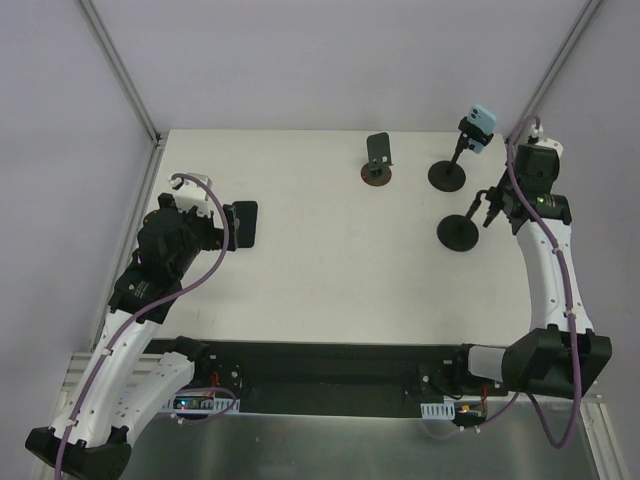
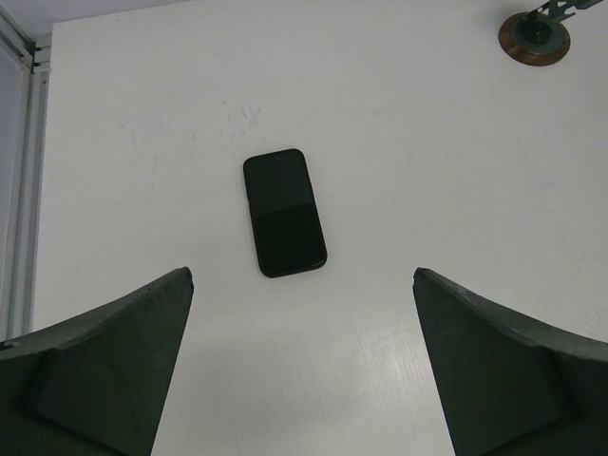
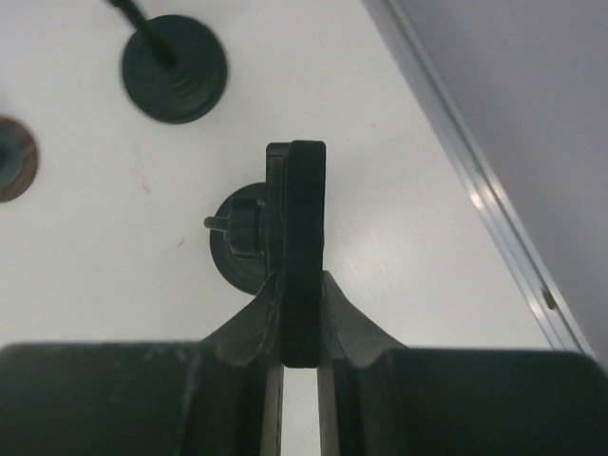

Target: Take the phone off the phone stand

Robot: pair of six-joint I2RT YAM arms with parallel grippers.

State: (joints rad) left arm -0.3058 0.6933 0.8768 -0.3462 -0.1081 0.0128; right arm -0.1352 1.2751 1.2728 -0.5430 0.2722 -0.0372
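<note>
three stands [image 1: 458,232] — three phones [image 1: 243,222], one in right gripper [image 3: 302,296]

A light blue phone [image 1: 482,122] tops a black round-based stand [image 1: 447,176] at the table's [image 1: 330,290] far right, a brown-based stand [image 1: 376,174] to its left. A black phone [image 2: 284,212] lies flat.

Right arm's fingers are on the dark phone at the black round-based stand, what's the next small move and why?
Probably ease the right gripper away from the clamp, kept shut, drawing the dark slab phone off the black round-based stand. Its fingers pinch the phone from both sides, and the phone sits against the stand's clamp, so it looks not yet freed.
</note>
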